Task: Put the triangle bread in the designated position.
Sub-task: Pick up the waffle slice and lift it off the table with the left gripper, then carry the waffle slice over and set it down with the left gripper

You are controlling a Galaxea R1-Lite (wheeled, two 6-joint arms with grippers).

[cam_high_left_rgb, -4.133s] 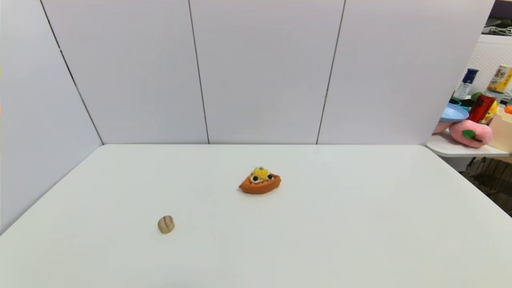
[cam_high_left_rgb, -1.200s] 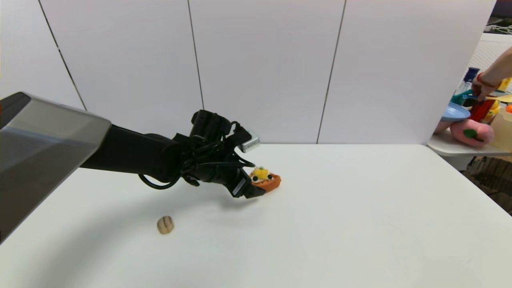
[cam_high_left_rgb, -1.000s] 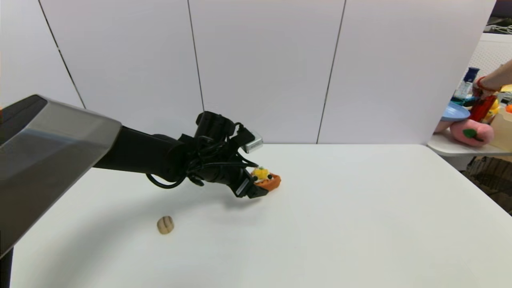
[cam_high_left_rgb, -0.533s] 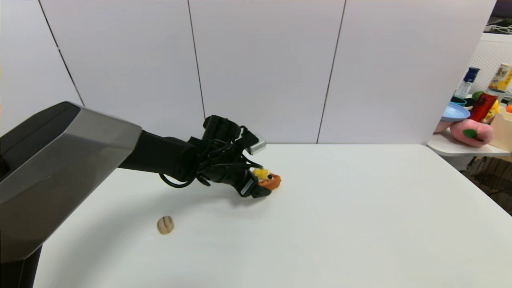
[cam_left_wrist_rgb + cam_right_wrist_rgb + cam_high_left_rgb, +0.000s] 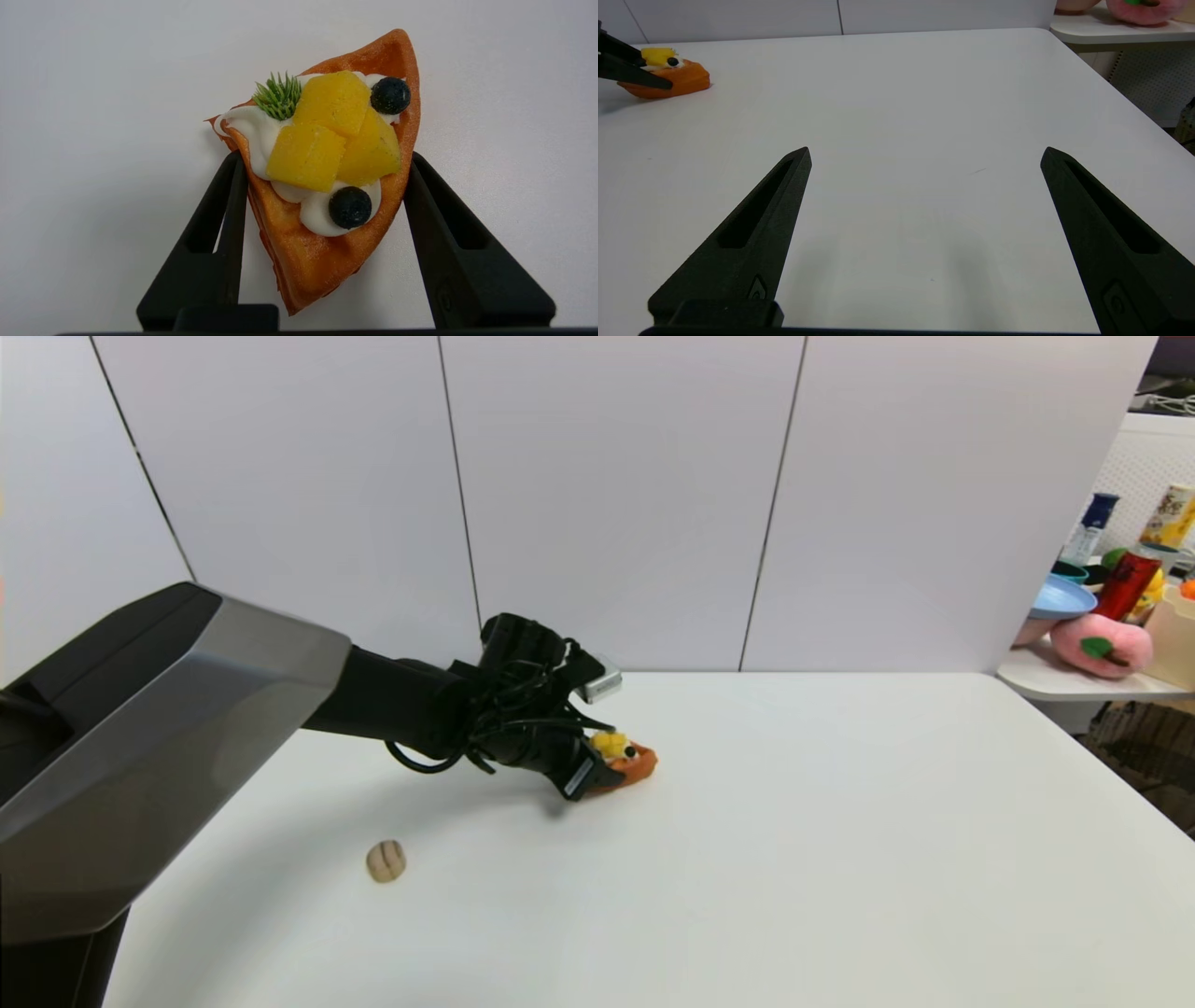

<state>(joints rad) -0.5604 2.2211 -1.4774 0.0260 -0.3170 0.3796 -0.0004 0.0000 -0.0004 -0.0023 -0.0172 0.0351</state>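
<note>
The left hand (image 5: 322, 161) is closing on the bread (image 5: 327, 182), fingers touching both sides on the counter (image 5: 840, 821), needing a firm pinch then lift; the right hand (image 5: 924, 154) is idling wide open.

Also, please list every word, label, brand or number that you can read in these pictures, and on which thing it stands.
No text can be read anywhere.
Red can on the side shelf: print too small to read.
Yellow-labelled bottle beside it: print blurred.
Triangle bread, left gripper, right gripper, table: no writing.
</note>
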